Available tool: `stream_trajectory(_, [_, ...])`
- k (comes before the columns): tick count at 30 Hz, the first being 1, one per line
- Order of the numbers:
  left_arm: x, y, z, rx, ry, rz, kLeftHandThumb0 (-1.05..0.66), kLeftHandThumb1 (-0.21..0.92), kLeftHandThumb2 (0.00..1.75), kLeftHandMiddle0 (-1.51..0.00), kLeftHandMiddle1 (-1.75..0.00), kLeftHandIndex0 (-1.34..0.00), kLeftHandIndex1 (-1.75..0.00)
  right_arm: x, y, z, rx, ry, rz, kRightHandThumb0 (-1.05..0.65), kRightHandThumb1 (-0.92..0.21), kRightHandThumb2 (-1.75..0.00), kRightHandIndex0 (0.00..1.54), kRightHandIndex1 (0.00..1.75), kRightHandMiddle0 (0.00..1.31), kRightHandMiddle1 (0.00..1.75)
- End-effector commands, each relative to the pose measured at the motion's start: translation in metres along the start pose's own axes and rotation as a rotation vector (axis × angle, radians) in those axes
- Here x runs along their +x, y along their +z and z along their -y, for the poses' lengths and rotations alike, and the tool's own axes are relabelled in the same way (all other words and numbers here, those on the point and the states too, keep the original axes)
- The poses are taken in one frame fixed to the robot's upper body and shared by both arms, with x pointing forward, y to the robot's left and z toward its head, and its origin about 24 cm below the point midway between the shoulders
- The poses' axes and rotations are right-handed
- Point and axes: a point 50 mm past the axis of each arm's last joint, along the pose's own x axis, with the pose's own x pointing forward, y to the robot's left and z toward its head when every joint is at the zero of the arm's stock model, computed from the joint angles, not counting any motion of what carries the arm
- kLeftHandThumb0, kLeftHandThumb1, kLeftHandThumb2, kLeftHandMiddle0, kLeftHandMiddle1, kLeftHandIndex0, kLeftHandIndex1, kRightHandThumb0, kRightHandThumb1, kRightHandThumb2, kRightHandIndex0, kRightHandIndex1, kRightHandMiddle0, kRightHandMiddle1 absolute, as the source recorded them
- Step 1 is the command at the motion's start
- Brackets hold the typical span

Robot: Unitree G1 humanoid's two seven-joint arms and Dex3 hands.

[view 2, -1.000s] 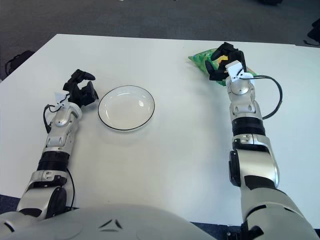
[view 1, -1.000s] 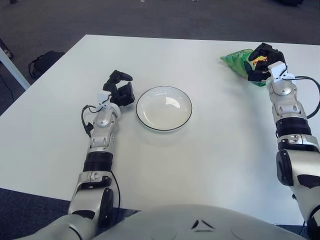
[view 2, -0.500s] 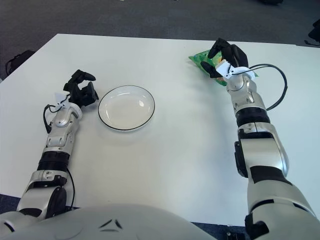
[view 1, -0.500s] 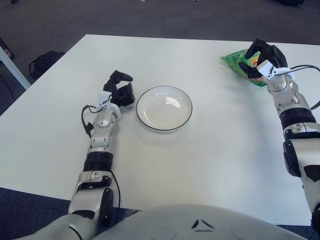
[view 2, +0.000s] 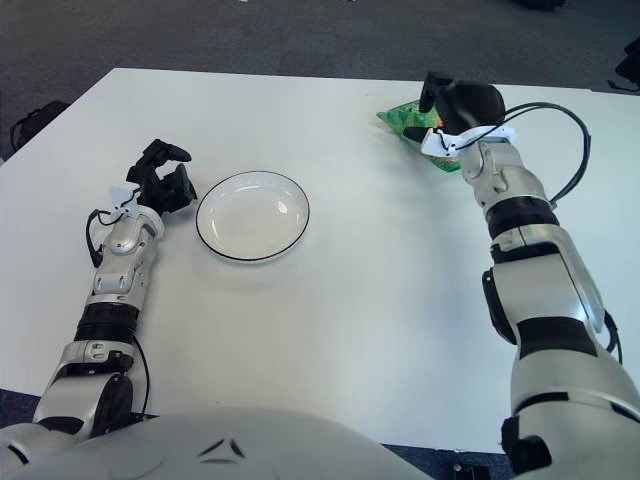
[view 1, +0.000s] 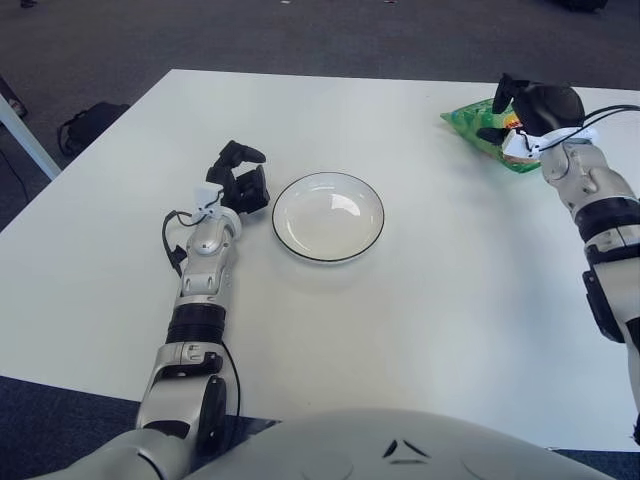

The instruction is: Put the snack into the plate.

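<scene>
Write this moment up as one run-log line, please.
right robot hand: hovering by green snack bag, not gripping | left robot hand: idle left of plate | plate: empty | snack: far right of table

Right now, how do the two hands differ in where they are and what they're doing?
The left hand rests on the table just left of the plate, fingers curled, holding nothing. The right hand is at the far right edge, hovering by the green snack bag; it isn't gripping the bag. Both are black three-finger hands, and neither is over the plate.
</scene>
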Motion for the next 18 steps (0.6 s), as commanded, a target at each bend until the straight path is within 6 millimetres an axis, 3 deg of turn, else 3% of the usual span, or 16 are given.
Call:
stream_trajectory(1, [-0.003, 0.000, -0.003, 0.015, 0.005, -0.001, -0.42, 0.51, 1.07, -1.03, -1.75, -0.46, -1.75, 0.005, -0.001, 0.007, -0.042, -0.024, -0.002, -0.62, -0.92, -0.63, 0.25, 1.19, 0.07, 1.44])
stream_trajectory(10, [-0.004, 0.000, -0.004, 0.011, 0.008, -0.007, -0.42, 0.52, 1.06, -1.02, -1.75, -0.46, -1.75, 0.012, -0.010, 0.010, -0.109, 0.056, -0.064, -0.85, -0.92, -0.88, 0.09, 0.78, 0.00, 1.11])
stream_trajectory(11, [-0.004, 0.000, -0.004, 0.011, 0.007, -0.007, -0.42, 0.52, 1.06, -1.02, -1.75, -0.46, -1.75, 0.012, -0.012, 0.010, -0.113, 0.078, -0.073, -0.88, -0.92, -0.93, 0.05, 0.60, 0.00, 1.03])
stream_trajectory(14, [-0.005, 0.000, -0.004, 0.011, 0.004, -0.008, -0.42, 0.52, 1.06, -1.01, -1.75, -0.46, -1.75, 0.013, -0.013, 0.009, -0.121, 0.146, -0.092, -0.93, -0.92, -1.00, 0.02, 0.32, 0.00, 0.89])
stream_trajectory(18, [-0.005, -0.001, -0.005, 0.013, 0.004, -0.010, -0.42, 0.52, 1.06, -1.01, -1.75, -0.46, -1.75, 0.015, -0.015, 0.008, -0.145, 0.213, -0.135, -0.97, -0.92, -1.09, 0.03, 0.13, 0.00, 0.68])
